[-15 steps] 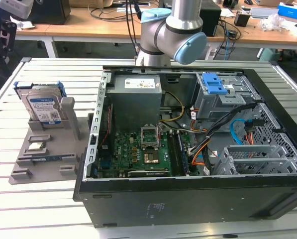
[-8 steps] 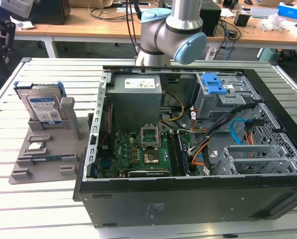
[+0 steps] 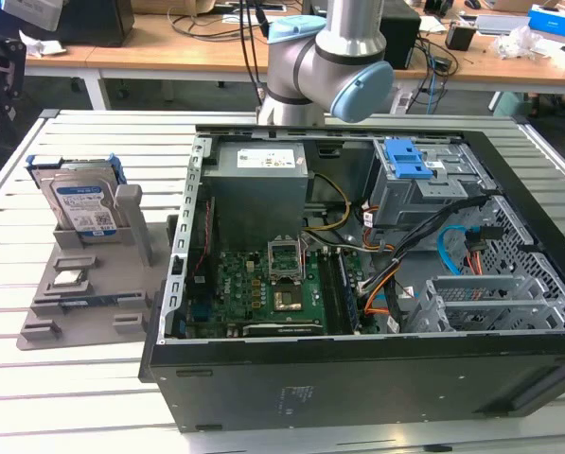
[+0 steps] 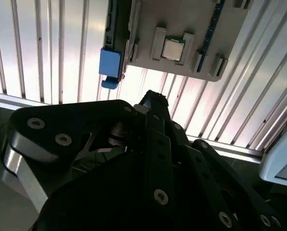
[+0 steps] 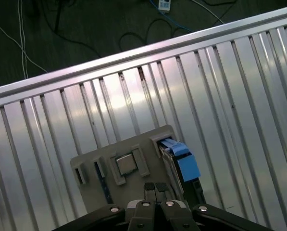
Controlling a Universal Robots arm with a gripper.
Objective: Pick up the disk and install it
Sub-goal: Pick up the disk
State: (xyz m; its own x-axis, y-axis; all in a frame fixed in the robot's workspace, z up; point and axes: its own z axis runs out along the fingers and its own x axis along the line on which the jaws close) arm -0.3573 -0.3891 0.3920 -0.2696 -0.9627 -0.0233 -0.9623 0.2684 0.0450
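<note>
Exterior view first: the disk (image 3: 81,203) stands on edge in a slot of the grey holder (image 3: 83,303). That holder is on the slatted worktop (image 3: 93,397), at the exterior view's left of the open computer case (image 3: 358,284). A small square chip (image 3: 67,278) lies flat on the same holder. The arm (image 3: 329,57) rises behind the case.

First wrist view: the claw (image 5: 155,187) is squeezed right together, tips touching, with nothing in it. It hangs above the holder (image 5: 97,166), clear of it. The chip (image 5: 128,164) is just past the tips on one side. The disk (image 5: 184,163), edge-on with its blue bracket, is just past them on the other.

Second wrist view: the claw (image 4: 152,99) is empty here too. Its tips point between the chip (image 4: 172,48) and the disk (image 4: 109,62), touching neither.
</note>
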